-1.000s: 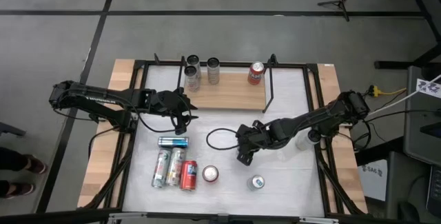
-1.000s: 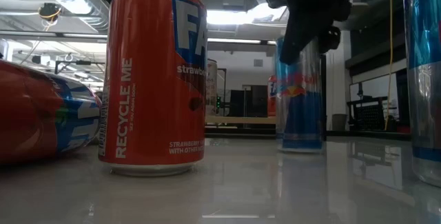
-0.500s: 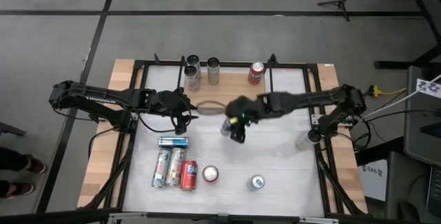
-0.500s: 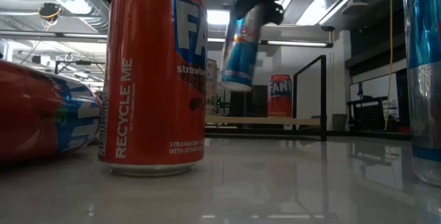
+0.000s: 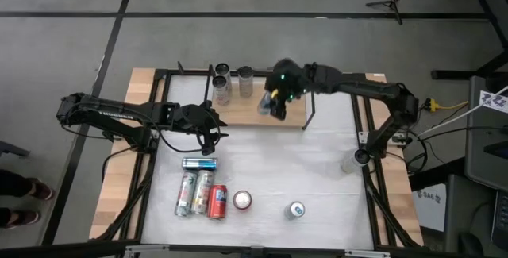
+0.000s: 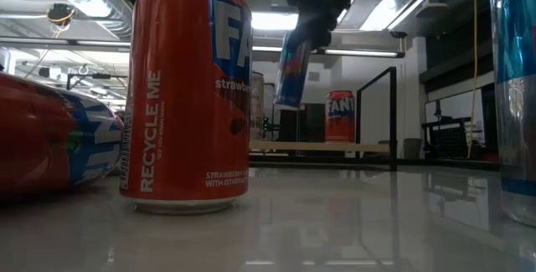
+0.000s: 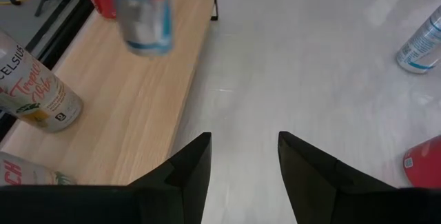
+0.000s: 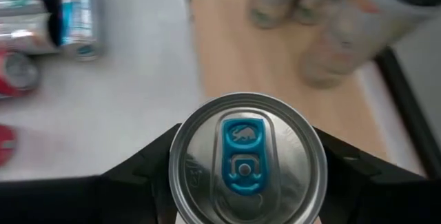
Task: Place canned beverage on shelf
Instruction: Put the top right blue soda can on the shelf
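One blue-and-silver can point(image 5: 267, 104) is clamped at its top in the right gripper point(image 5: 278, 93) and hangs above the shelf point(image 5: 258, 107), clear of the board. Its long axis is near vertical, slightly tilted, with the lid up. On the shelf stand two pale cans point(image 5: 222, 88), a third silver can point(image 5: 245, 80) and, hidden from above, an orange can point(image 6: 340, 115). The left gripper point(image 5: 208, 123), just beside the shelf's front edge, is parted and holds nothing.
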You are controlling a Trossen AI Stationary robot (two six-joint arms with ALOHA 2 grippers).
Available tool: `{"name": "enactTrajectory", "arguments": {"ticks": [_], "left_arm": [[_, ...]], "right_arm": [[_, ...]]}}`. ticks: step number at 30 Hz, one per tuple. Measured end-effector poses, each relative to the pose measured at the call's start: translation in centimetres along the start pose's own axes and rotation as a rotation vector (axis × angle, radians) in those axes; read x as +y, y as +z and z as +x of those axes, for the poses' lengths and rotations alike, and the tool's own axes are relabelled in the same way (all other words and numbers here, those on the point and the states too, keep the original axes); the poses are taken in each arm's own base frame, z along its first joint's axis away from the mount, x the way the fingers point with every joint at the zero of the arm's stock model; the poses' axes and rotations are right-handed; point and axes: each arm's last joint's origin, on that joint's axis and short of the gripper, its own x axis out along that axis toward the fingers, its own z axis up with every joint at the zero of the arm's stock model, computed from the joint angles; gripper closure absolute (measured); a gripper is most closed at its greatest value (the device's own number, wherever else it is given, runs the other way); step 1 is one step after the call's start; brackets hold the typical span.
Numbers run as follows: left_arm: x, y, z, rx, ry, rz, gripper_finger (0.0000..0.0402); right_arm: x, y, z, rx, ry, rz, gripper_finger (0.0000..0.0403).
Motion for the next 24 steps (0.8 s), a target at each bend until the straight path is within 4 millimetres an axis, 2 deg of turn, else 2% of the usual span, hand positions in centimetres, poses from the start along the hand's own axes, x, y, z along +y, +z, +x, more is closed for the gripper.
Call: {"name": "enactTrajectory", "arguments": {"ticks": [5,10,14,17,24], "left_arm": [[0.0,0.0,0.0,0.0,0.0,0.0,0.0243],[0.0,0.0,0.0,0.0,0.0,0.0,0.0243],[0.0,0.0,0.0,0.0,0.0,0.0,0.0243],[0.0,0.0,0.0,0.0,-0.001,0.0,0.0243],[0.0,0.0,0.0,-0.002,-0.001,-0.001,0.0243]], "right_arm": [[-3.5,-0.3,-0.6,-0.019,-0.011,0.008,0.0165],[-5.8,-0.3,-0.8,-0.077,0.036,0.01,0.0164],[-7.0,-0.2,-0.8,-0.107,0.062,0.002,0.0164],[-7.7,0.6,-1.1,-0.119,0.053,-0.014,0.0164],[-8.7,2.7,-0.9,0.017,0.044,-0.05,0.0164]]}}
